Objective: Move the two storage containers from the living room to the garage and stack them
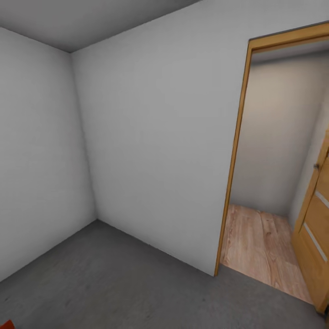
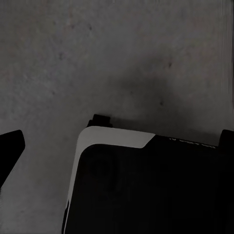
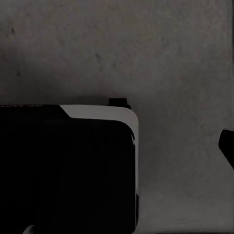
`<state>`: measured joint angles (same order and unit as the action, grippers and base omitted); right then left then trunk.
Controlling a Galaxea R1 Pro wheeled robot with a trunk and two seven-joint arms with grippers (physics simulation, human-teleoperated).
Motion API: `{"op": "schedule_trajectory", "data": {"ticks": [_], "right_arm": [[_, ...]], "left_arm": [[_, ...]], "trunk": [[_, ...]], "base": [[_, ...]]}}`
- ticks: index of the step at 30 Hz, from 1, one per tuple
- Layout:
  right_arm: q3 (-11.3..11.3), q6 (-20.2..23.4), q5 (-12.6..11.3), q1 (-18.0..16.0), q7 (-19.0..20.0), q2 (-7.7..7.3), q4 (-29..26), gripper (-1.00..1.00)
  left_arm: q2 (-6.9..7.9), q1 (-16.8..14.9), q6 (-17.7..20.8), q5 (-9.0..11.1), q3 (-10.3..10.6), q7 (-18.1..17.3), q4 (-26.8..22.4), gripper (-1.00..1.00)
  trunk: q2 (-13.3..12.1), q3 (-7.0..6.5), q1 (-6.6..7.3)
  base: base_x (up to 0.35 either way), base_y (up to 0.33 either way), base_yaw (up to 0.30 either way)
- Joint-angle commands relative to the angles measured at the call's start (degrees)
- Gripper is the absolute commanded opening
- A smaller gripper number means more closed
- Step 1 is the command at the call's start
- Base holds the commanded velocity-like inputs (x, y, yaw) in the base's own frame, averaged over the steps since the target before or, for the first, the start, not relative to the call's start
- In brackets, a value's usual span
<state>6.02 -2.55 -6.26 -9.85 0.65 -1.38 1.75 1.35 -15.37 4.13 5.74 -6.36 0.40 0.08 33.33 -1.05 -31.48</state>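
Facing a bare corner of the garage, we see white walls (image 1: 151, 137) meeting over open dark grey floor (image 1: 114, 278), with a wood-framed doorway (image 1: 235, 151) and an open wooden door (image 1: 315, 237) leading onto light plank flooring (image 1: 260, 246). A sliver of an orange-red container (image 1: 8, 325) is cut off at the frame's bottom corner. Each wrist camera looks down past a dark finger (image 2: 9, 146), (image 3: 227, 144) at the robot's black base (image 2: 146, 190) on the floor; we cannot tell how far either pair is spread.
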Motion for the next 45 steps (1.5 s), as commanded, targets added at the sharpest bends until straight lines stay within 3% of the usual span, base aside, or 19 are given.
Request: {"op": "schedule_trajectory", "data": {"ticks": [1,45], "right_arm": [[0.5,-0.3,-0.6,-0.1,0.1,0.02,0.2,1.0],[0.5,-0.4,-0.6,0.0,0.1,-0.03,0.2,1.0]], "left_arm": [[0.02,0.0,0.0,0.6,-0.2,0.0,0.0,1.0],[-0.09,0.2,-1.6,0.6,-0.2,0.0,0.0,1.0]], "trunk": [[0.0,-0.01,-0.02],[0.0,-1.02,-0.02]], "base": [[0.0,0.0,-0.288],[0.0,0.0,-0.288]]}}
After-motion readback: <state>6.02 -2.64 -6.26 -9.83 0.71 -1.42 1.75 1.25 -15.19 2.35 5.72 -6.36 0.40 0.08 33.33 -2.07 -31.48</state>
